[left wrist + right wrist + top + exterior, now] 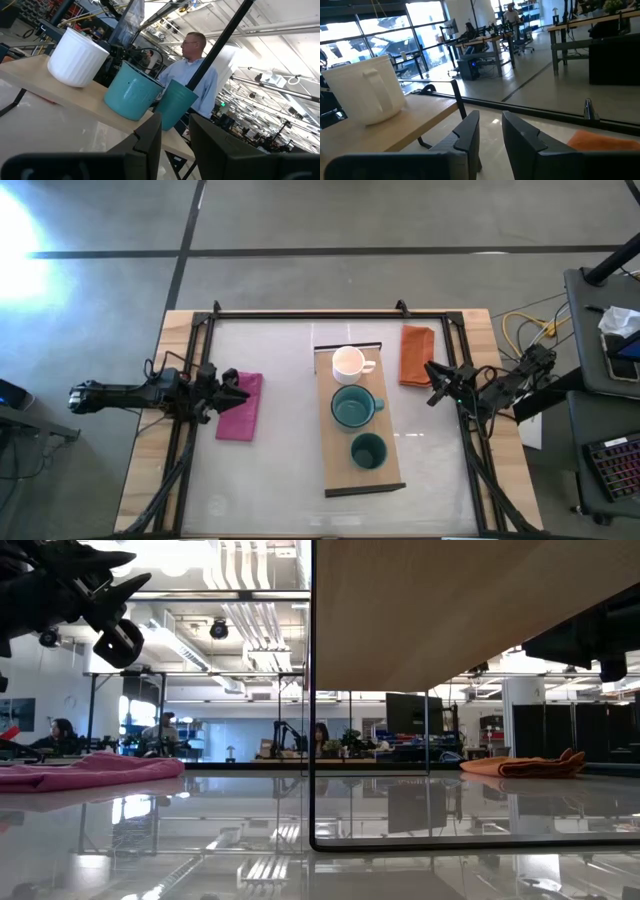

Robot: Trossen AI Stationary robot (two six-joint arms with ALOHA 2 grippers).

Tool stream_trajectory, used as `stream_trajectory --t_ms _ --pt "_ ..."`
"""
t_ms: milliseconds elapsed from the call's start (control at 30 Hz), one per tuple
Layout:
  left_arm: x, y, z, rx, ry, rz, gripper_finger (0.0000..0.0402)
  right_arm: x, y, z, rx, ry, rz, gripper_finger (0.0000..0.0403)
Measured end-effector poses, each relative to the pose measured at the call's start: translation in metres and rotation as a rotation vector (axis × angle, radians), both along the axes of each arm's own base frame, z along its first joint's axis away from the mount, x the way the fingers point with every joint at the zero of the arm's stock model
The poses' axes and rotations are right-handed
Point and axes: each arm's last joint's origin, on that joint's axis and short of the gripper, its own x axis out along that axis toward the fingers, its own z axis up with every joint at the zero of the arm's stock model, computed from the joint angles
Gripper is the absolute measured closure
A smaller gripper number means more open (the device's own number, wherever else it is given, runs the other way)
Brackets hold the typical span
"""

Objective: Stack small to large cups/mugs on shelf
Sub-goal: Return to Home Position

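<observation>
The light-wood shelf stands mid-table, its board raised on thin black rails. On the board stand three cups in a row: a white mug at the far end, a teal mug in the middle, and a dark green cup nearer the front. They also show in the left wrist view: white mug, teal mug, green cup. My left gripper is nearly shut and empty above a magenta cloth, left of the shelf. My right gripper is nearly shut and empty right of the shelf, beside an orange cloth.
The magenta cloth and the orange cloth lie flat on the glossy table top. A black frame runs around the table. A person stands beyond the table, and others sit in the room behind.
</observation>
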Motion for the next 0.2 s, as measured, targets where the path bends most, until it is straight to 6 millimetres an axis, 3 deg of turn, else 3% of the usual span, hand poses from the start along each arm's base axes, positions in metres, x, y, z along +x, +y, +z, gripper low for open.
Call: stream_trajectory --t_ms 200 --pt "0.0 0.0 0.0 0.0 0.0 0.0 0.0316 0.0 0.0 0.0 0.0 0.0 0.0 0.0333"
